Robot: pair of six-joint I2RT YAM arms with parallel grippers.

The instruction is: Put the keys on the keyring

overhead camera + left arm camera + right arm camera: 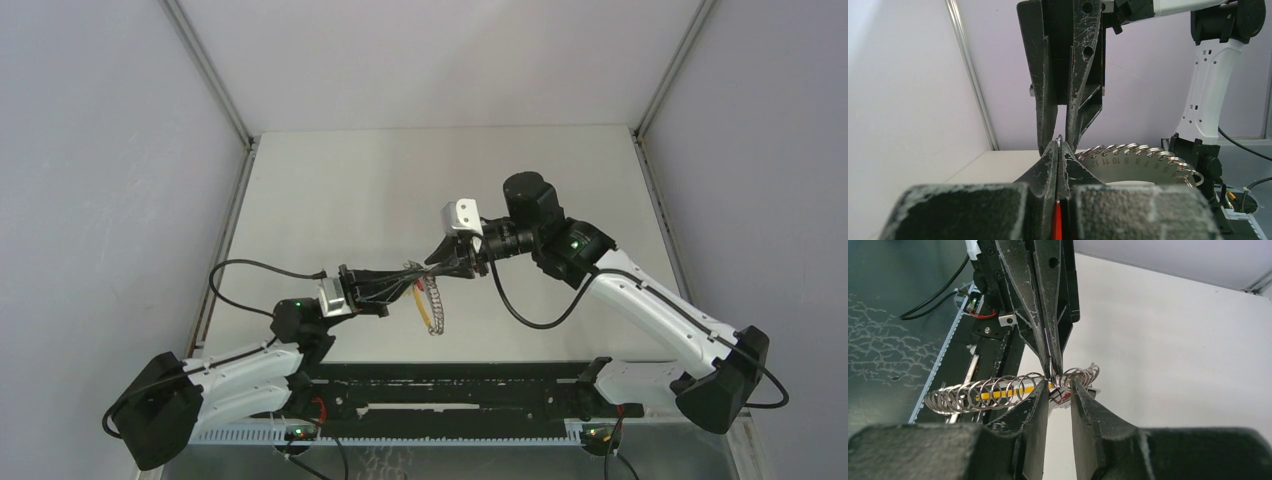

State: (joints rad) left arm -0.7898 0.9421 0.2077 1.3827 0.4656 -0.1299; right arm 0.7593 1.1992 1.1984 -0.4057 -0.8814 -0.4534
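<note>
Keyring [432,310] hanging mid-air over table [330,190] | left gripper [1059,150] clenched on one thin loop, holding it steady | right gripper [1060,387] jaws apart, straddling that same loop, closing to take it over from the left

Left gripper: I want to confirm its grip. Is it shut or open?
The left gripper is shut: in the left wrist view its fingers meet at the tips, pinching a thin wire ring.
</note>
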